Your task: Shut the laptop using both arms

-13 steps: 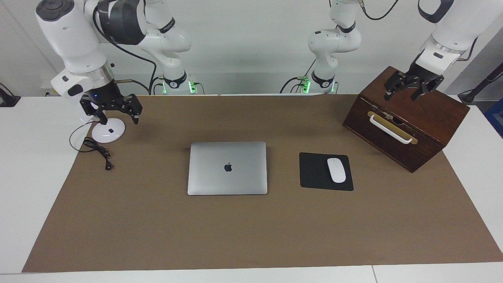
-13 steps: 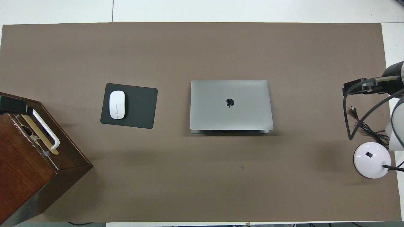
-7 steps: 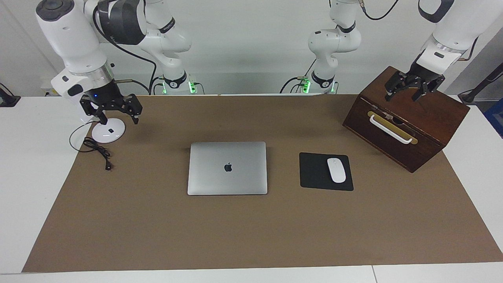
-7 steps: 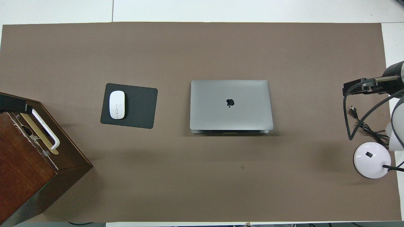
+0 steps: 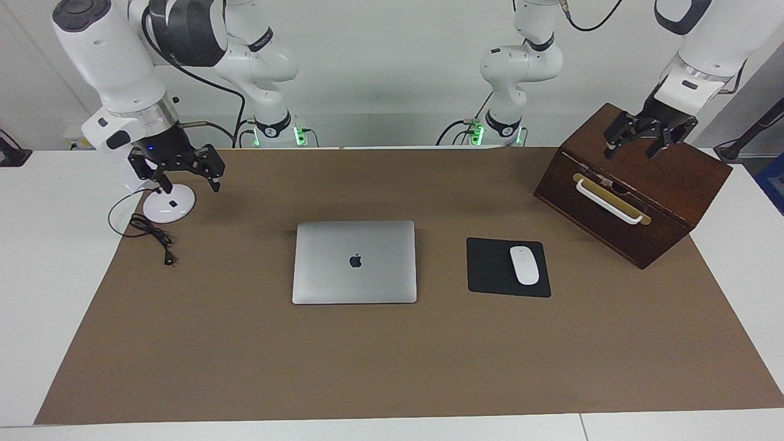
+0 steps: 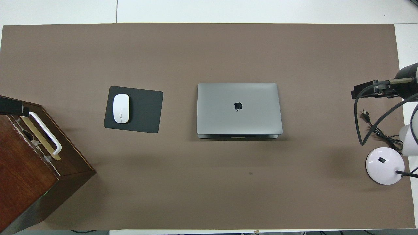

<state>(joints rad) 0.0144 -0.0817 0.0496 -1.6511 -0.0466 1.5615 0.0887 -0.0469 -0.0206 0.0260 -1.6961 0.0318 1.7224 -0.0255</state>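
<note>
The silver-grey laptop (image 5: 354, 262) lies flat in the middle of the brown mat with its lid down and the dark apple logo up; it also shows in the overhead view (image 6: 239, 109). My right gripper (image 5: 185, 181) hangs open and empty over the mat's corner at the right arm's end, beside a white round base. Only part of it shows in the overhead view (image 6: 368, 91). My left gripper (image 5: 634, 149) hangs open and empty over the top of the wooden box (image 5: 637, 184). Both grippers are well away from the laptop.
A black mouse pad (image 5: 507, 267) with a white mouse (image 5: 524, 264) lies beside the laptop toward the left arm's end. The wooden box has a white handle (image 5: 607, 201). A white round base (image 5: 169, 203) and a black cable (image 5: 150, 233) lie at the right arm's end.
The left gripper has shifted slightly over the box. The right gripper has shifted a little toward the table's middle. The laptop has not moved.
</note>
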